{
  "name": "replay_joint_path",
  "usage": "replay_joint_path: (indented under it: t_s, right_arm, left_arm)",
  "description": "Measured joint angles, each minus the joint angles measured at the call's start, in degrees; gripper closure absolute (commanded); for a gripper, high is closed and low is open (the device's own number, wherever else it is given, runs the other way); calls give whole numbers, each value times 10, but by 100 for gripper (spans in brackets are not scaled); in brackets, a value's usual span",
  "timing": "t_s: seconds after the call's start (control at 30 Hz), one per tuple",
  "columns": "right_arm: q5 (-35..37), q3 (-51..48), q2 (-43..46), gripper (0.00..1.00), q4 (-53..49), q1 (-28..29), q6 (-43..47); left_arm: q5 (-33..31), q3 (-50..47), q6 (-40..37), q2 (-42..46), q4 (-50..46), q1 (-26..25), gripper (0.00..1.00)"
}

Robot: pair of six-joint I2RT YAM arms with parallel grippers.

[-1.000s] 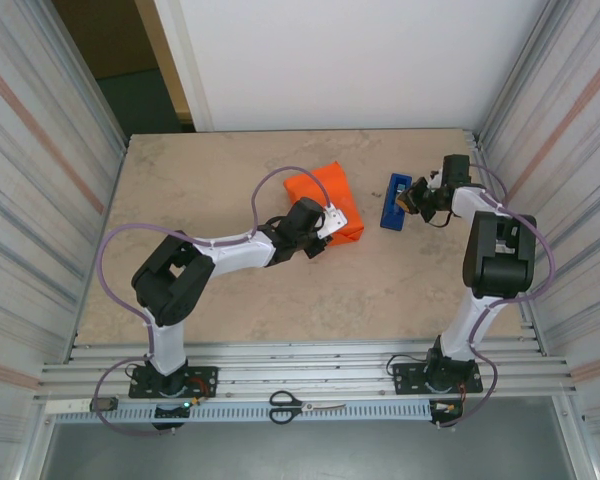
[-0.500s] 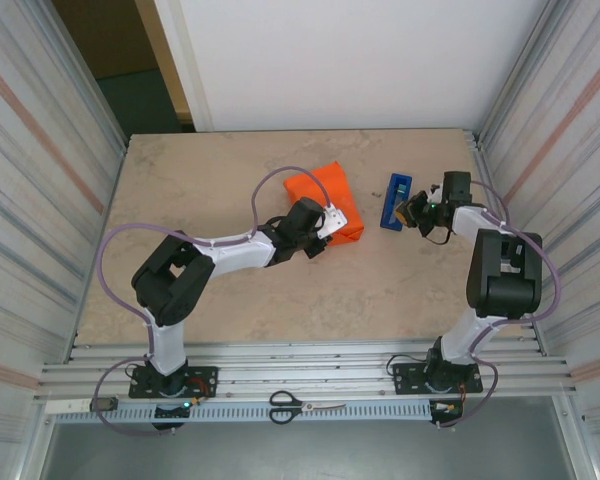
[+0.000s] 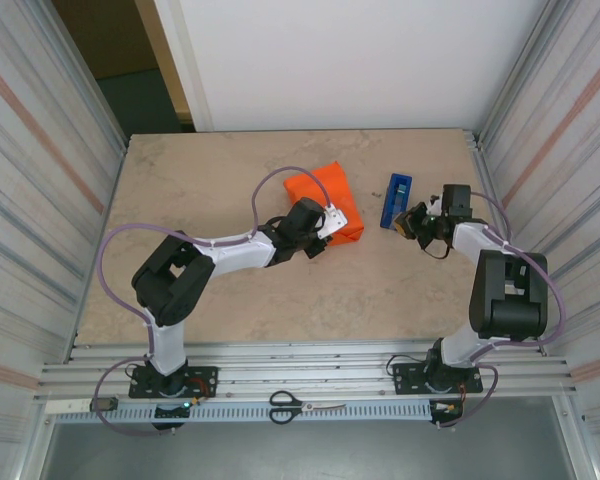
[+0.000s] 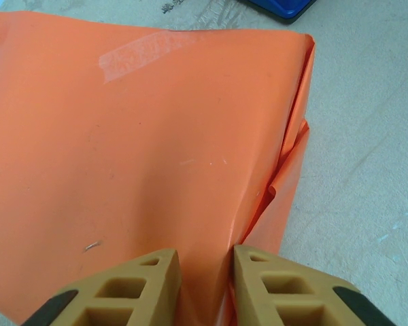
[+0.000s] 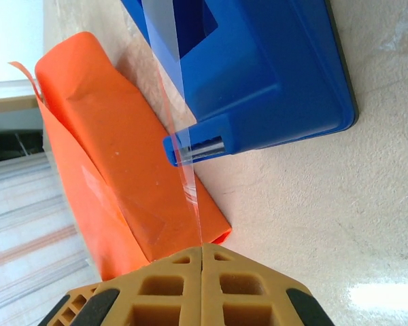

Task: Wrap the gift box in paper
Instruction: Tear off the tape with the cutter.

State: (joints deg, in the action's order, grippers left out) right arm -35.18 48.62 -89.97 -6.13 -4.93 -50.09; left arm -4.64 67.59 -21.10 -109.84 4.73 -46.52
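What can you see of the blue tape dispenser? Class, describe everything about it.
The tape dispenser is a narrow blue body, plastic by its look, lying on the table, right of the folded orange paper and apart from it. A metal cutter sits at one end. A clear strip of tape runs over that cutter to the right gripper, whose shut fingers pinch it.

The left arm (image 3: pixel 235 250) and the right arm (image 3: pixel 500 285) have white links, black joints, looping lilac cables (image 3: pixel 103 262) and tan hollow-celled fingers (image 4: pixel 132 285).
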Motion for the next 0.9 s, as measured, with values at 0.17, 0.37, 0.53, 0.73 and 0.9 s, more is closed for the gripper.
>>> replay_joint_path:
  t_s: [0.17,0.37,0.53,0.73,0.9]
  right_arm:
    - [-1,-26,4,100,11,2,-9]
    - [-2,-42,16,100,38,3,-23]
    - [0,-51,16,100,52,5,-25]
    - [24,-57,0,100,67,13,-19]
    - [49,-54,-31,100,87,14,-5]
  left_arm:
    - [0,0,0,0,0,0,74]
    - [0,0,0,0,0,0,74]
    - [0,0,0,0,0,0,75]
    - [0,0,0,-1,0,0,75]
    - [-2,0,2,-1,0,-1,75]
